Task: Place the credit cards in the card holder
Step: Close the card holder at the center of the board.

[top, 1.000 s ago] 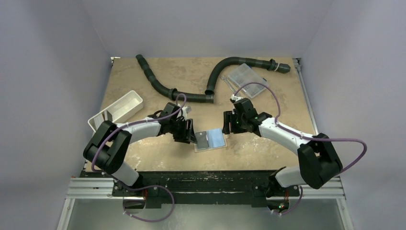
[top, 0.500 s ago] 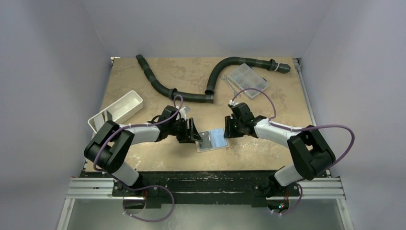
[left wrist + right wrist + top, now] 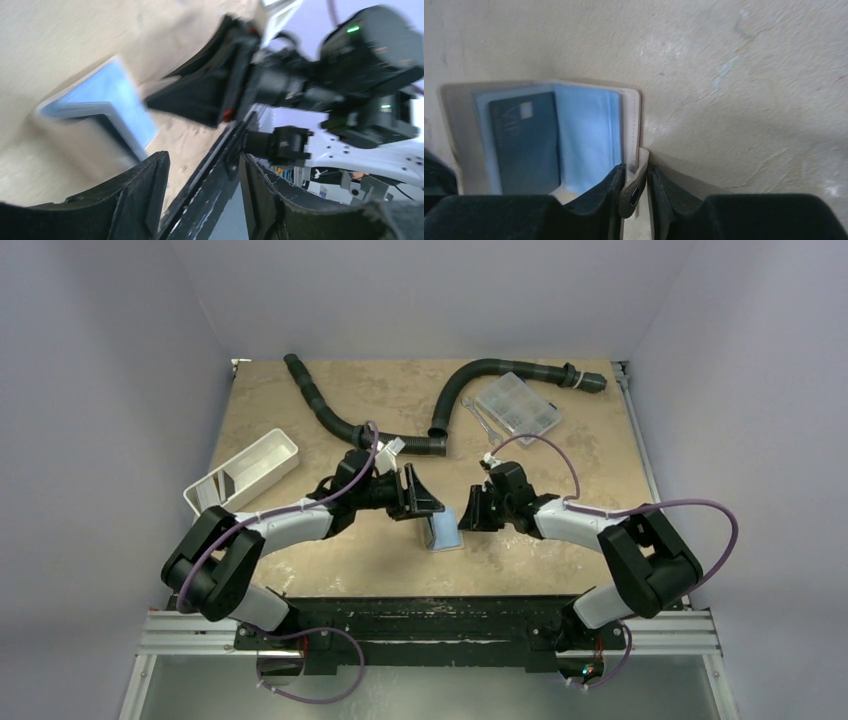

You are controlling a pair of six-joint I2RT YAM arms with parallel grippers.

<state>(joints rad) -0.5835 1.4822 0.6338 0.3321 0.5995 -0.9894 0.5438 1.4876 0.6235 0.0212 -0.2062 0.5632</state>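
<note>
The right gripper point(image 3: 635, 175) is nearly closed, its two fingers pinching the snap tab point(image 3: 633, 194) at the edge of the tan wallet point(image 3: 589, 125). The wallet is open on the table point(image 3: 749, 75), between the two grippers near the front middle. A dark blue card point(image 3: 526, 145) sits in its pale blue pocket on the side away from the tab. The left gripper point(image 3: 204, 167) hovers just beside the wallet's far side, jaws parted, holding nothing.

Both arms bend inward; the left gripper point(image 3: 420, 496) stands open, the right gripper point(image 3: 468, 516) pinches the card holder point(image 3: 584, 130) by its tab.
</note>
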